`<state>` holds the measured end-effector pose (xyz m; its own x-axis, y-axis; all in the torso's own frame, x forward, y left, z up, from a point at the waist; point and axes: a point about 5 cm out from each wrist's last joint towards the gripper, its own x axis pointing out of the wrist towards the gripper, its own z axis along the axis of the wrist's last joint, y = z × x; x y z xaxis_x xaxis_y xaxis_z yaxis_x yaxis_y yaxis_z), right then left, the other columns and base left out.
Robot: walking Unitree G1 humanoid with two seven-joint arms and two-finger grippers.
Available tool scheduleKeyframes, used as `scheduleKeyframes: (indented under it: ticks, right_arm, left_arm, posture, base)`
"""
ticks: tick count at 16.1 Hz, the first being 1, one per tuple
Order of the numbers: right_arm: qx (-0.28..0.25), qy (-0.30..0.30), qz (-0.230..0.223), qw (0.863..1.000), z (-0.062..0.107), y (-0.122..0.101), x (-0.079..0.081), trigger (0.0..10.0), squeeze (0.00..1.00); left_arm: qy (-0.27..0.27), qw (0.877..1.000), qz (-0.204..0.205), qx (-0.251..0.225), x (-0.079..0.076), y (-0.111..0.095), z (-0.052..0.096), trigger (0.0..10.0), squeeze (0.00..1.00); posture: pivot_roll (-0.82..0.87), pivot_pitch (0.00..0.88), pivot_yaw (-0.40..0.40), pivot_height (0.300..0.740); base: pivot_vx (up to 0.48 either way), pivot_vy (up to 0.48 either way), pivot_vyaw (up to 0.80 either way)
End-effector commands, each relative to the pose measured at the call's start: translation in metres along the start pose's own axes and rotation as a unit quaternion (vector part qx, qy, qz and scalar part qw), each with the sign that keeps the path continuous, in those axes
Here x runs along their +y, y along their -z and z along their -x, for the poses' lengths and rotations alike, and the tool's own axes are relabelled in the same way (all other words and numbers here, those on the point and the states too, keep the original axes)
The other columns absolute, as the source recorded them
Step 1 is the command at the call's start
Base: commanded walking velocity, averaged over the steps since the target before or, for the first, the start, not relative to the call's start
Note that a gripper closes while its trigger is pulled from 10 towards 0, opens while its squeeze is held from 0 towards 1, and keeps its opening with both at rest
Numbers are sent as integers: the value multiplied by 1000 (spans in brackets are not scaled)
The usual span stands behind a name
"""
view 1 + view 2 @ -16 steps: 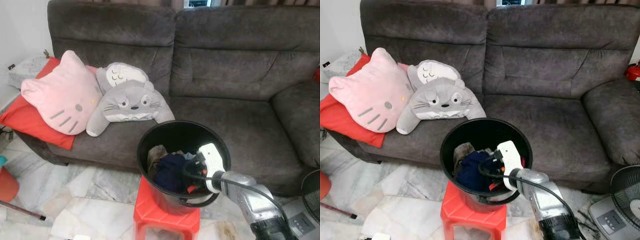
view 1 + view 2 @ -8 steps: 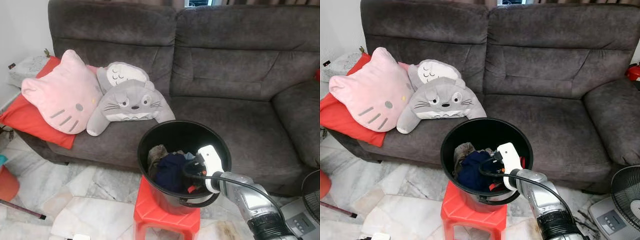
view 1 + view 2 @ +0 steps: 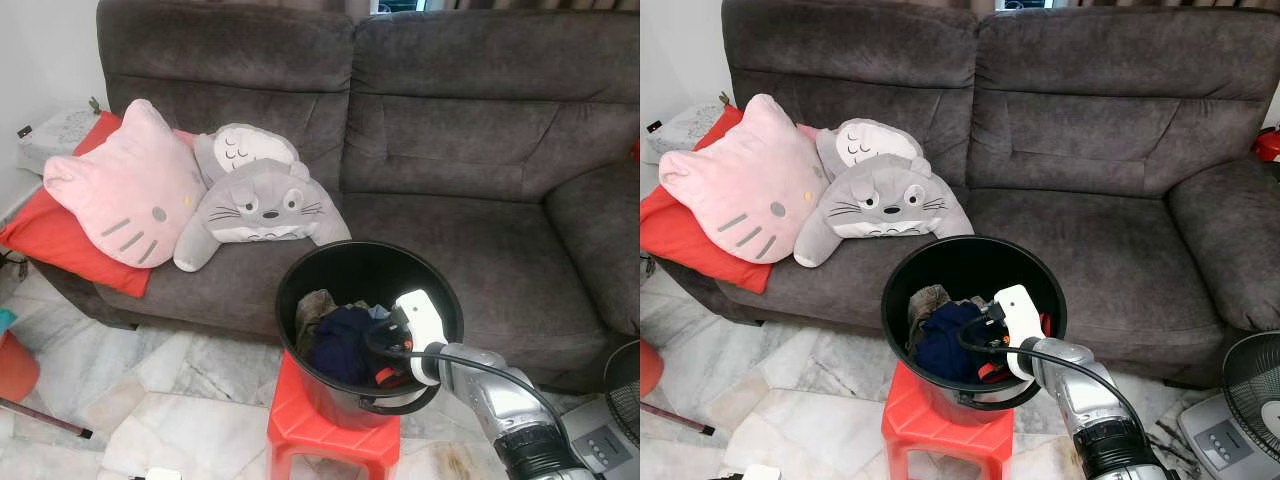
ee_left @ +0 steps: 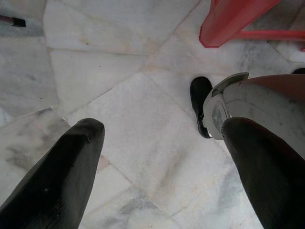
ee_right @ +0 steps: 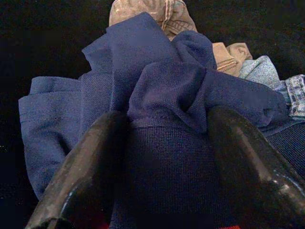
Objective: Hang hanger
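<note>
A black bucket [image 3: 300, 275] stands on a red stool [image 3: 320, 435] in front of the sofa, filled with crumpled clothes. My right gripper [image 3: 385, 345] reaches down into it. In the right wrist view the right gripper [image 5: 164, 117] has its black fingers [image 5: 90, 157] pressed on either side of a bunched fold of a navy blue garment [image 5: 162, 81]. A tan cloth [image 5: 152, 12] and a bit of denim [image 5: 267, 76] lie beyond it. My left gripper [image 4: 162, 126] hangs open over the marble floor, holding nothing.
A dark grey sofa [image 3: 480, 230] fills the background, with a pink cat cushion [image 3: 125, 190], a grey plush [image 3: 260, 205] and a red cushion [image 3: 50, 240] at its left end. A floor fan [image 3: 1250, 385] stands at the right. The red stool [image 4: 238, 21] is near my foot [image 4: 200, 102].
Almost nothing differs. The right arm has shifted very slightly inside the bucket; the view has barely moved.
</note>
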<state>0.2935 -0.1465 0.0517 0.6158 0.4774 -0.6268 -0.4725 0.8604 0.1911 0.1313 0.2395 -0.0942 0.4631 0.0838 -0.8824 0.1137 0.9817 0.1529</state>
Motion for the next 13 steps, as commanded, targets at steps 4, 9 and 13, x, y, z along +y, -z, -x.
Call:
scheduleKeyframes:
  ticks: [4,9,13]
  right_arm:
    - [-17,27,0,1000,5,-6,-10,0,0]
    - [-36,41,4,999,10,-15,-16,0,0]
    - [-77,54,21,995,19,-40,-22,0,0]
  left_arm:
    - [-3,1000,-15,9,3,0,0,10000,0]
    - [-3,1000,-26,10,4,-1,0,10000,0]
    - [-5,1000,-28,10,4,-2,0,10000,0]
  posture:
    - [-8,0,51,732]
    - [-17,0,59,732]
    - [-24,0,61,732]
  base:
    - [0,0,0]
    - [0,0,0]
    - [0,0,0]
